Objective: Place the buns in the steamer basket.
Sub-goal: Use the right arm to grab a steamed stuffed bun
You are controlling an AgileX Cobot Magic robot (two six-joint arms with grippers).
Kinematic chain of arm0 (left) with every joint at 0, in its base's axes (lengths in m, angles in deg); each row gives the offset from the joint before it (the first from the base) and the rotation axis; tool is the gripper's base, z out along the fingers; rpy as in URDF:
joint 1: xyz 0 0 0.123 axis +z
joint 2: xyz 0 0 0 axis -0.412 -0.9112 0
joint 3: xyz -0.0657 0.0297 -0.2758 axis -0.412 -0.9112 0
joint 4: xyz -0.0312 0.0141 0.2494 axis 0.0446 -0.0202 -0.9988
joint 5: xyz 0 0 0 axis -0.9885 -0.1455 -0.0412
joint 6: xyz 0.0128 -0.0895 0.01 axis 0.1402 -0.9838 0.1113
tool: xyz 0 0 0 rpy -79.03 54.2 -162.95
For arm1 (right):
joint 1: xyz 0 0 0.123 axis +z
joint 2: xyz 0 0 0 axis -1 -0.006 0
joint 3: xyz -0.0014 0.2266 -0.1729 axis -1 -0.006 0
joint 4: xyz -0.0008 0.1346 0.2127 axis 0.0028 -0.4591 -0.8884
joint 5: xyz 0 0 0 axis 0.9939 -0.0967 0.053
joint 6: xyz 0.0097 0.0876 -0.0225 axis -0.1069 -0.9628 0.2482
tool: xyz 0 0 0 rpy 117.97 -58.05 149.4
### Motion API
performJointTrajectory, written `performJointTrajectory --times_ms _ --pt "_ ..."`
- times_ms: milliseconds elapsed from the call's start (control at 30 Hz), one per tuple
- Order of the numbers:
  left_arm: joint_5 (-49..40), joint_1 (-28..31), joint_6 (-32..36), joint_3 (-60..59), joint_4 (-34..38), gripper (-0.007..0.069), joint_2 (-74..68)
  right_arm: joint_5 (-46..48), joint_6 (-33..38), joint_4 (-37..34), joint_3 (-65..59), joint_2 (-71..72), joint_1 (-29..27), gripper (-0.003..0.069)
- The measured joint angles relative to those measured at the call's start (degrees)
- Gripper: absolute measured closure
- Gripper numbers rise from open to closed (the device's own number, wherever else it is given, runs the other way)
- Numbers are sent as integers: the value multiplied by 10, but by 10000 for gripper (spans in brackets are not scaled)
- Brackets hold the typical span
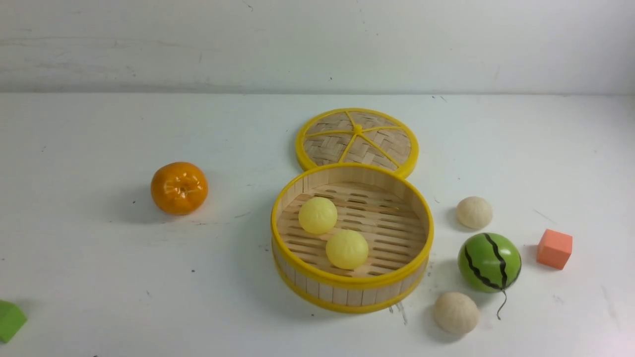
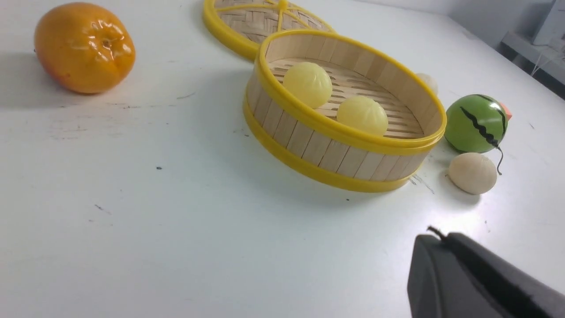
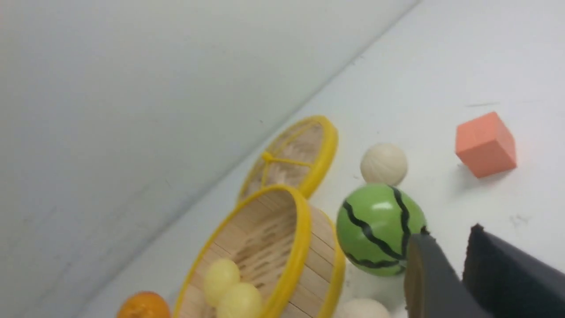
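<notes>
The round slatted bamboo steamer basket with yellow rims stands open near the middle of the white worktop, and two of the four buns lie on its slatted floor: one pale yellow dome-shaped bun toward the far left and a second pale yellow bun just beside it, nearer the front wall; whether the two touch cannot be told. The other two rest on the worktop to the basket's right: one cream-white bun beyond the glossy green watermelon ball with black stripes, and another cream-white bun on the near side of that ball, close to the basket's front right wall. The flat woven lid with yellow rim and spokes lies behind the basket, its near edge hidden by the basket's far rim. A glossy orange tangerine sits well apart on the left, a salmon-orange cube lies right of the watermelon ball, and a green block is cut off by the left edge of the front view. In the left wrist view the left pincer is clenched on nothing above bare worktop, apart from the basket; in the right wrist view the right pincer has its dark fingers parted by a narrow gap with nothing between them, near the watermelon ball
</notes>
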Motion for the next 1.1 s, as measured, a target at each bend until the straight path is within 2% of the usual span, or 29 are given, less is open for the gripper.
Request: performJointTrajectory --times_ms 33,167,300,433,567,700,733,833,933,1100 --pt "-1 0 0 0 0 638 0 3 0 -3 2 0 0 522" --pt "-4 0 0 0 0 638 0 133 64 -7 106 -70 22 522" --pt "-6 0 0 0 0 637 0 350 194 28 276 -284 42 522" --pt "-6 0 0 0 0 636 0 442 251 57 372 -463 44 522" --pt "-6 0 0 0 0 636 0 453 262 63 440 -615 50 522" --pt "-6 0 0 -1 0 634 0 447 265 69 499 -718 90 522" --pt "-6 0 0 -1 0 633 0 436 267 79 530 -765 121 519" --pt "-6 0 0 -1 0 630 0 426 267 99 564 -811 154 513" --pt "-6 0 0 -1 0 630 0 420 249 127 614 -883 188 478" --pt "-6 0 0 -1 0 628 0 395 236 134 635 -947 193 389"
